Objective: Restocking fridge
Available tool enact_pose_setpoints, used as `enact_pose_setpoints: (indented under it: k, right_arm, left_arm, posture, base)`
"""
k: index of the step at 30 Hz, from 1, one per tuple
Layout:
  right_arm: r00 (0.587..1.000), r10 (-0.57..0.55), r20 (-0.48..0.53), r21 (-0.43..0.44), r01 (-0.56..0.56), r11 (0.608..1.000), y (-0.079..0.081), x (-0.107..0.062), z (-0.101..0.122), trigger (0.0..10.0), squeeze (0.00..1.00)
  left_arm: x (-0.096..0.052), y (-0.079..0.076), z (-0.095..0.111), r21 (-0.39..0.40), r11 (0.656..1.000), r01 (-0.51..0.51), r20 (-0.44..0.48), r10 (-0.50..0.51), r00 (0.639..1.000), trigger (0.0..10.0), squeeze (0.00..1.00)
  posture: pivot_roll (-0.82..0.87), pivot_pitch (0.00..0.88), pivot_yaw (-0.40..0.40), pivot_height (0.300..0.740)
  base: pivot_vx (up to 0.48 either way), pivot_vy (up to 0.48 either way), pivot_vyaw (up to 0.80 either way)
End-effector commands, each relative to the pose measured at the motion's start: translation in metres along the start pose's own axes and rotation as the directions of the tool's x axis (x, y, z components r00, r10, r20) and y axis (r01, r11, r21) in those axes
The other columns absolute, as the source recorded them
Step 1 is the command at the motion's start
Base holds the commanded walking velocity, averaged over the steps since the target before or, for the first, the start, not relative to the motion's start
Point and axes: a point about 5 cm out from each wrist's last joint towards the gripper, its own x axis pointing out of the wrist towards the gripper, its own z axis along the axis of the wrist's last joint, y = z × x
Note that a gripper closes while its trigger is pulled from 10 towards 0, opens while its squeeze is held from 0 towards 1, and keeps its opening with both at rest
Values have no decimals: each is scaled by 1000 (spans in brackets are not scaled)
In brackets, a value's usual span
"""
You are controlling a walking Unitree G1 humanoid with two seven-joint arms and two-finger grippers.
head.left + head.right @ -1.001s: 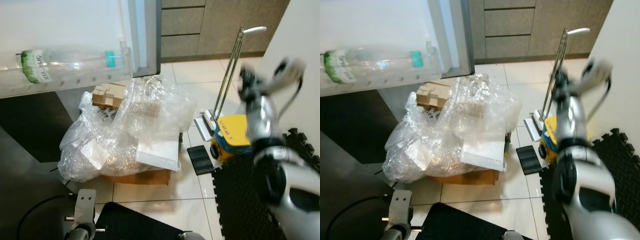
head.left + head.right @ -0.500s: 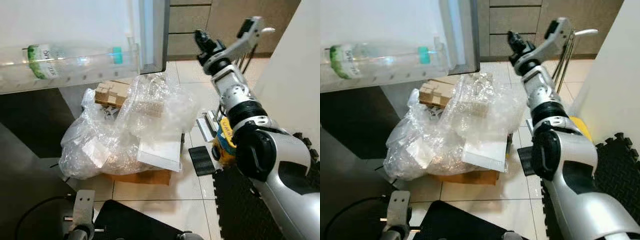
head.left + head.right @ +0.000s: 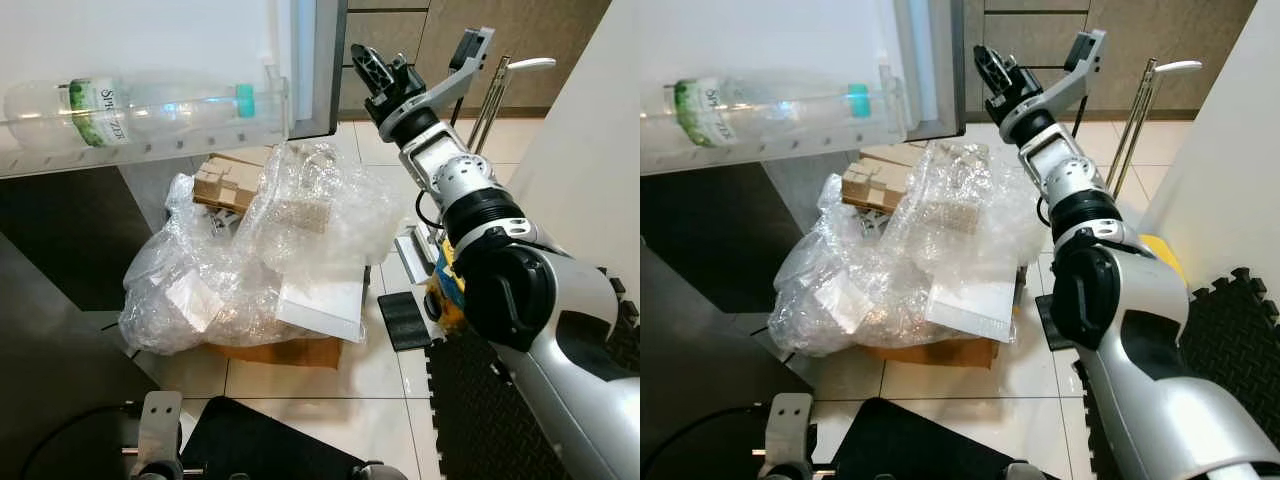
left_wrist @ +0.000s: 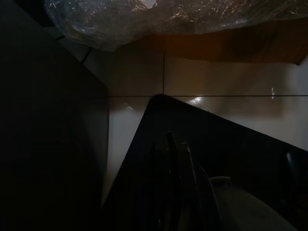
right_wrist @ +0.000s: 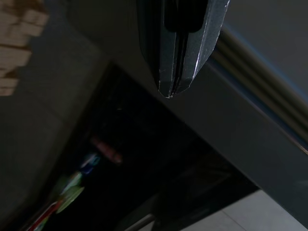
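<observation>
The fridge door (image 3: 322,70) stands open at the upper left. On its clear door shelf (image 3: 150,152) a clear plastic bottle (image 3: 150,100) with a green label and a teal cap lies on its side. My right arm is raised, and my right gripper (image 3: 368,68) is up beside the door's outer edge, just to its right. In the right wrist view its fingers (image 5: 166,53) are pressed together with nothing between them, in front of a dark grey surface. My left gripper (image 4: 180,163) hangs low in shade over the tiled floor and a black mat.
A heap of bubble wrap (image 3: 260,250) covers cardboard boxes (image 3: 225,185) on the floor below the door. To the right stand a trolley with a metal handle (image 3: 495,90), a yellow item (image 3: 450,272) and a black foam mat (image 3: 480,400). Wooden drawers (image 3: 480,35) lie behind.
My right arm has swung up and to the left, from the right side by the trolley to the fridge door's edge. The camera has shifted a little.
</observation>
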Motion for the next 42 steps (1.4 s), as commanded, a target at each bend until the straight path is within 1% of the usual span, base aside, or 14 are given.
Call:
enact_pose_setpoints:
  k: [1,12,21,22,23,27,28,29,32,33,35,36,40,42]
  right_arm:
    - [997,71,-21,53,-70,996,7,3,-4,10000,0]
    - [960,233,-155,104,-218,970,12,-3,-15,10000,0]
    - [823,438,-362,204,-388,899,17,-16,-37,10000,0]
    - [759,530,-380,288,-447,847,23,-20,-43,10000,0]
    - [738,561,-375,318,-466,826,26,-20,-44,10000,0]
    - [713,597,-368,352,-487,799,29,-21,-46,10000,0]
    - [640,691,-336,428,-550,717,39,-23,-49,10000,0]
    - [640,691,-336,428,-550,717,39,-23,-49,10000,0]
    - [545,816,-193,511,-654,558,63,-33,-37,10000,0]
    - [545,816,-193,511,-654,558,63,-33,-37,10000,0]
    - [514,852,-101,512,-707,488,78,-49,-27,10000,0]
    - [514,852,-101,512,-707,488,78,-49,-27,10000,0]
    - [489,869,-74,492,-740,458,88,-83,-27,10000,0]
    - [526,848,-67,480,-728,490,89,-118,-37,10000,0]
  left_arm:
    - [-3,9,-3,-4,1000,-17,-2,17,1000,10000,0]
    - [-2,10,-2,-7,1000,-13,-1,13,1000,10000,0]
    - [-2,9,-1,0,1000,-1,-6,1,1000,10000,0]
    - [-1,8,-1,3,1000,4,-7,-4,1000,10000,0]
    - [-1,8,-1,3,1000,6,-7,-6,1000,10000,0]
    - [-1,8,-1,4,1000,7,-7,-7,1000,10000,0]
    - [-2,6,-2,6,1000,16,-8,-16,1000,10000,0]
    - [-2,6,-2,6,1000,16,-8,-16,1000,10000,0]
    - [-4,5,-5,8,1000,23,-13,-23,1000,10000,0]
    - [-4,5,-5,8,1000,23,-13,-23,1000,10000,0]
    - [-5,4,-7,6,1000,24,-10,-23,1000,10000,0]
    - [-5,4,-7,6,1000,24,-10,-23,1000,10000,0]
    - [-8,4,-11,7,1000,26,-19,-26,999,10000,0]
    - [-10,4,-15,7,999,35,-32,-35,999,10000,0]
  posture:
    - [-79,150,-12,740]
    - [-84,150,-9,740]
    - [-92,146,-6,740]
    - [-93,144,-6,740]
    - [-93,144,-6,740]
    - [-94,144,-5,740]
    - [-97,142,-2,740]
    - [-97,142,-2,740]
    - [-95,139,-5,740]
    - [-95,139,-5,740]
    - [-95,142,-2,740]
    - [-95,142,-2,740]
    - [-101,147,4,740]
    - [-110,153,18,740]
  base:
    - [0,0,0]
    - [0,0,0]
    - [0,0,0]
    - [0,0,0]
    - [0,0,0]
    - [0,0,0]
    - [0,0,0]
    - [0,0,0]
    - [0,0,0]
    - [0,0,0]
    - [0,0,0]
    - [0,0,0]
    - [0,0,0]
    - [0,0,0]
